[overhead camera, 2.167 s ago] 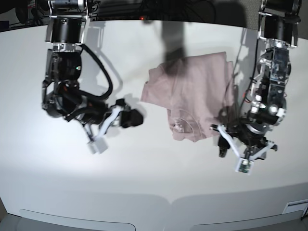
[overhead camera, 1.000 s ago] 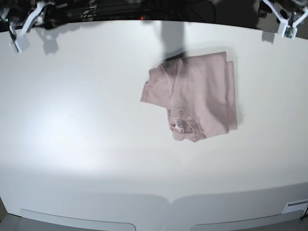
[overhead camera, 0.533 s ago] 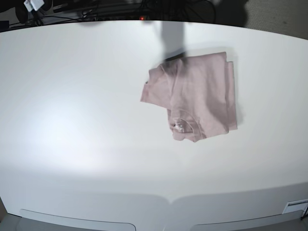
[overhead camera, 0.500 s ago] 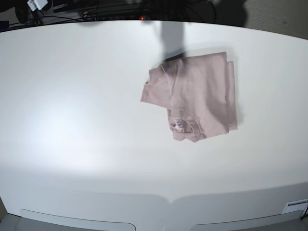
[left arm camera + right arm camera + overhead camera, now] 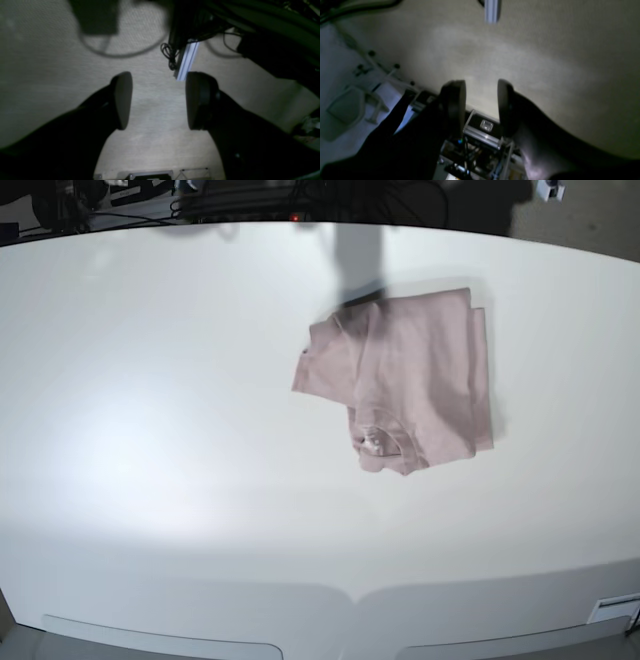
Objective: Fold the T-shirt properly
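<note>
A large white table (image 5: 160, 440) fills the base view, unevenly lit, with a curved far edge. On it, right of centre and toward the far side, lies the dusty-pink T-shirt (image 5: 410, 380), folded into a rough rectangle. Its collar faces the near edge, and one layered edge runs down its right side. Nothing touches the cloth.

Both arms are off the table. The left wrist view looks down on beige carpet (image 5: 50, 62) with dark cables and a pale metal rail (image 5: 186, 60). There the left gripper (image 5: 156, 100) shows two dark fingers (image 5: 122, 100) standing wide apart, with nothing between them.

The right wrist view shows the same carpet and, below it, a metal frame (image 5: 480, 135). The right gripper (image 5: 480, 107) has its fingers (image 5: 453, 105) parted by a narrower gap, also empty.
</note>
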You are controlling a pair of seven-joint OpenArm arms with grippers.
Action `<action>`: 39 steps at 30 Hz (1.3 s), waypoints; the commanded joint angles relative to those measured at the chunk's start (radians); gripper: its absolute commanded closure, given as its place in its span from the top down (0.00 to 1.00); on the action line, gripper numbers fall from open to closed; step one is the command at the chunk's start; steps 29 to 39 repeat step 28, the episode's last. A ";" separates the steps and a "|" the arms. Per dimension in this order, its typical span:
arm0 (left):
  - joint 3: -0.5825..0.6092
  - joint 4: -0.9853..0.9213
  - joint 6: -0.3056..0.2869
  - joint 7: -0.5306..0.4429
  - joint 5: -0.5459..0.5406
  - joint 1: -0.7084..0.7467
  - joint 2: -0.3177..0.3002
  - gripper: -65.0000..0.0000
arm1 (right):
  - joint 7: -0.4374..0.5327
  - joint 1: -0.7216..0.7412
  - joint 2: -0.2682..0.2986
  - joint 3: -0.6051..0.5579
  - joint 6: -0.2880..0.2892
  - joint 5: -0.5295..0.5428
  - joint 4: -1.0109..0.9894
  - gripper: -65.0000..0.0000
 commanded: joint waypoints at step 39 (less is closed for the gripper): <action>-0.004 0.004 0.116 0.029 0.062 0.008 0.090 0.49 | 0.263 0.101 -0.019 -0.023 0.009 -0.174 -0.050 0.34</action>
